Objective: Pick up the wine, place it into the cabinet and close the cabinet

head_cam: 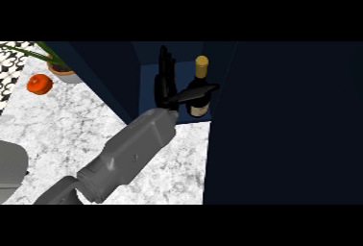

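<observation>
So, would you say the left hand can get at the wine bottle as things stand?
Probably yes: the left hand is inside the open cabinet, fingers straight, with its thumb against the upright bottle and nothing between them.

You are looking at a home kitchen. Evidence: a white marbled stone worktop runs across the left of the view. A dark navy cabinet rises at the right, open onto a recess where a wine bottle stands upright. Far left corner: a potted plant, a red-orange tomato-like fruit beside it, and black-and-white patterned tile at the edge.
</observation>
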Action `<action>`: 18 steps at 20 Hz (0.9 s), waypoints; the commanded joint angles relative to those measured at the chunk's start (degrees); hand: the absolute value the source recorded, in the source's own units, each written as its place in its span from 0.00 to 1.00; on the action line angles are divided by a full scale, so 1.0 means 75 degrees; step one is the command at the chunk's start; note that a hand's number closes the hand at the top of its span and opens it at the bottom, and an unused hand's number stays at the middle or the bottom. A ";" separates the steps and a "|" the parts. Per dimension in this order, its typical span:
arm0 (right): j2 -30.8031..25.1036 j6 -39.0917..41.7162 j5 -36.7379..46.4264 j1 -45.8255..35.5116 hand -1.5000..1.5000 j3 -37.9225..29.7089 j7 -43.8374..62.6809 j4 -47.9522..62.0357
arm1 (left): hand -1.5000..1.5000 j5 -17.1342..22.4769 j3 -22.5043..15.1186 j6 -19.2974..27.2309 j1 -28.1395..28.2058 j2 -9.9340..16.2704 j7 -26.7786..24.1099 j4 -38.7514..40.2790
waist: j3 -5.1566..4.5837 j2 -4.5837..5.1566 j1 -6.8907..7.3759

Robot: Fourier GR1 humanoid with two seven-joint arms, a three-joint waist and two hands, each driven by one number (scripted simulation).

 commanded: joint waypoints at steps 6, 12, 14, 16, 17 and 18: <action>0.0042 -0.0265 0.0112 -0.0187 0.00 0.0016 0.0350 -0.0066 | 0.00 0.0455 -0.0490 -0.0076 0.0256 -0.0007 -0.0223 -0.0736 | 0.0000 -0.0061 0.0264; -0.0057 -0.0352 -0.0032 -0.0150 0.00 -0.0106 0.0688 -0.0328 | 0.00 0.0314 -0.0837 -0.0103 0.0347 -0.0007 -0.0387 -0.0907 | 0.0002 -0.0115 0.0454; -0.0200 -0.0172 -0.0125 -0.0003 0.00 -0.0293 0.0517 -0.0366 | 0.00 0.0334 -0.0931 -0.0419 0.0664 -0.0007 -0.0592 -0.1058 | 0.0003 -0.0115 0.0460; -0.0158 -0.0040 -0.0123 0.0585 0.00 -0.0168 0.0327 -0.0580 | 0.00 0.0309 -0.1160 -0.0091 0.0991 -0.0007 -0.0803 -0.1478 | 0.0005 -0.0132 0.0470; -0.0067 -0.0348 0.0046 -0.0280 0.00 -0.0261 0.0462 -0.0096 | 0.00 0.0263 -0.1110 0.0036 0.0774 -0.0007 -0.0751 -0.1297 | 0.0002 -0.0122 0.0525; -0.0239 -0.0193 -0.0353 0.0100 0.00 -0.0329 0.0744 -0.0671 | 0.00 0.0190 -0.0962 -0.0327 0.0806 -0.0006 -0.0786 -0.1029 | 0.0003 -0.0130 0.0519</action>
